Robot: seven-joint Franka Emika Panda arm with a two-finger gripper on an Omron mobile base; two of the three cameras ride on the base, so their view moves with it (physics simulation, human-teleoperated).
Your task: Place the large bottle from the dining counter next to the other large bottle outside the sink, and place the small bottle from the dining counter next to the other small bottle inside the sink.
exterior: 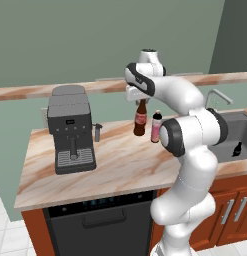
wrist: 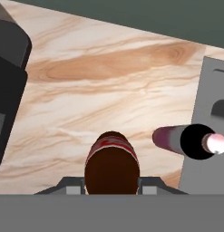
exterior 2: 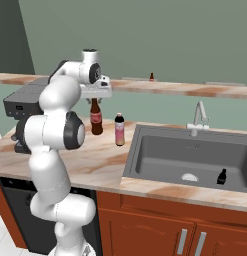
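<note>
My gripper (exterior: 141,100) (exterior 2: 94,99) (wrist: 112,181) is shut on the neck of the large bottle (exterior: 140,120) (exterior 2: 96,119) (wrist: 112,158), a dark brown cola-style bottle with a red label, held upright at the worktop. I cannot tell whether its base touches the surface. Just to its right stands the other large bottle (exterior: 156,127) (exterior 2: 119,130) (wrist: 177,139), pale pink with a dark cap, beside the sink (exterior: 230,131) (exterior 2: 145,150). The other small bottle (exterior: 238,148) (exterior 2: 222,176), all black, stands inside the basin. The small bottle (exterior 2: 151,76) stands far back on the dining counter (exterior: 45,91) (exterior 2: 185,89).
A black coffee machine (exterior: 70,127) (exterior 2: 20,107) stands on the left of the worktop, with a steam wand on its side. A faucet (exterior: 217,95) (exterior 2: 197,117) rises behind the sink. Bare marbled worktop (wrist: 109,90) lies in front of both bottles.
</note>
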